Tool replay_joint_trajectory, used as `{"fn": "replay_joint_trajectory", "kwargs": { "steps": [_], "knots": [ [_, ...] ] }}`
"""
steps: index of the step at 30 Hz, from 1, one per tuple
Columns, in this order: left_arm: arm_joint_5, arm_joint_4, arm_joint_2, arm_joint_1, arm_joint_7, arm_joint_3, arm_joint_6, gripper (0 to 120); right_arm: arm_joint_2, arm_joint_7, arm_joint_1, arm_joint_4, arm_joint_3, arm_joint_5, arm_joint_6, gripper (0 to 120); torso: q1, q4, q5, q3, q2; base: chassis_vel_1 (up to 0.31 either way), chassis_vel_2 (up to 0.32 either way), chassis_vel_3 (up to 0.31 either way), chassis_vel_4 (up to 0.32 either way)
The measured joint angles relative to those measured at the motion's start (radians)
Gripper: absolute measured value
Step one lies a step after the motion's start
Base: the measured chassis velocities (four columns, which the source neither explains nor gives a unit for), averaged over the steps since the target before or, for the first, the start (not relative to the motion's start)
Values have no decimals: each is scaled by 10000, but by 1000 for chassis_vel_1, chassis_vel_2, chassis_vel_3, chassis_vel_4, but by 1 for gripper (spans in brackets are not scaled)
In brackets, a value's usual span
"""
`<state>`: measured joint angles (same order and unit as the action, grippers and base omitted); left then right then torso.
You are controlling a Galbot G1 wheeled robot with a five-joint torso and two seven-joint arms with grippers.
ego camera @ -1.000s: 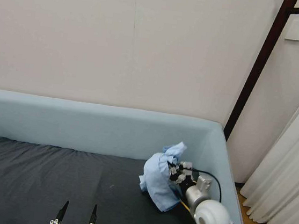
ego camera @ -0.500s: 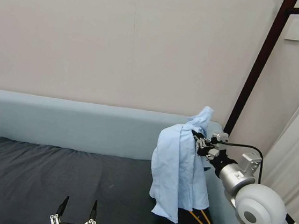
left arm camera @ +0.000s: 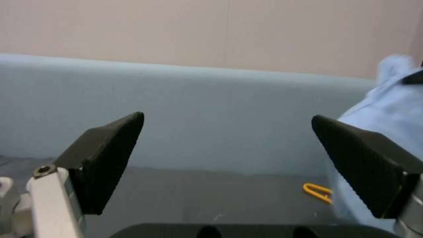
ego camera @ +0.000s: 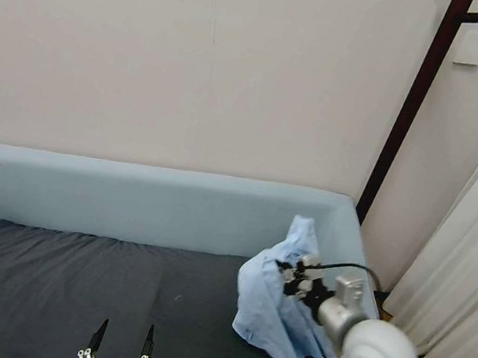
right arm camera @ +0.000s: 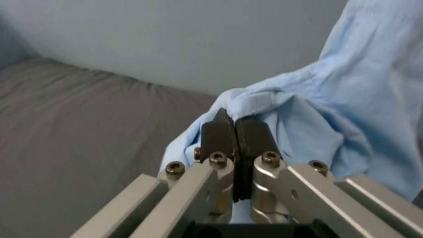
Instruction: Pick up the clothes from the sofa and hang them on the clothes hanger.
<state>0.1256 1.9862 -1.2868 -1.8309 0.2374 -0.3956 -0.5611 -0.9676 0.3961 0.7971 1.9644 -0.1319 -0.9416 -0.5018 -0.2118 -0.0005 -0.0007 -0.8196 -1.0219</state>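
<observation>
Pinching a bunched fold of the light blue cotton shirt (ego camera: 268, 321), the right gripper (ego camera: 290, 273) sits at the right end of the sofa, just in front of the corner where the pale blue upholstered backrest (ego camera: 132, 203) meets the side arm. In the right wrist view its two black pads (right arm camera: 218, 135) are pressed flat together with the cloth's edge caught at their tips, no gap between them. Most of the shirt hangs below and beside that grip in loose folds, with one peak of cloth standing up above the fingers. Its lower hem falls toward the dark grey fabric seat cushion (ego camera: 54, 287); whether it rests on the cushion cannot be told.

High over the front of the seat, well apart from the shirt, the left gripper (ego camera: 124, 340) hangs with its black fingers (left arm camera: 109, 148) spread wide and nothing between them. In its wrist view a curved end of the orange hanger sticks out of the shirt, above the seat.

A dark brown upright post (ego camera: 412, 104) stands beyond the sofa's right end, next to a white curtain (ego camera: 460, 282).
</observation>
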Motion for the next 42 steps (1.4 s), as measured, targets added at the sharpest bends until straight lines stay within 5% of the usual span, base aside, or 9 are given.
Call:
{"fn": "replay_joint_trajectory", "kwargs": {
  "steps": [7, 13, 23, 30, 34, 42],
  "knots": [
    [-1, -95, 0, -89, 8, -106, -1, 100, -3011, 945, -1954, -4713, -2145, 302, 545, 0, -2, -4, -4, -1, 2, 0, 0, 0, 0],
    [-12, -195, -1, -78, -3, -94, -1, 100, -3716, 42, -2058, -6238, -2997, 1776, 917, 12, -2, -7, -2, -1, 1, 0, 0, 0, 0],
    [-66, -420, -11, 115, -13, 79, -1, 100, -2366, -1542, -1685, -4921, -3097, 3682, 1466, 43, -2, -11, 3, 0, 1, 0, 0, 0, 0],
    [-73, -426, 60, 174, -11, 93, 15, 100, -1159, -2065, -694, -3086, -1730, 3540, 1870, 70, -2, -6, 2, 1, 0, 0, 0, 0, 0],
    [-50, -400, 154, 171, -47, 157, 2, 100, -339, -2062, 990, -2327, -518, 3698, 1514, 87, -1, -8, 3, 1, 1, 0, 0, 0, 0],
    [-51, -471, 198, 251, -64, 291, -6, 100, -178, -2442, 3077, -2085, 785, 4218, 1655, 100, 1, -9, 3, 1, 0, 0, 0, 0, 0]
  ]
}}
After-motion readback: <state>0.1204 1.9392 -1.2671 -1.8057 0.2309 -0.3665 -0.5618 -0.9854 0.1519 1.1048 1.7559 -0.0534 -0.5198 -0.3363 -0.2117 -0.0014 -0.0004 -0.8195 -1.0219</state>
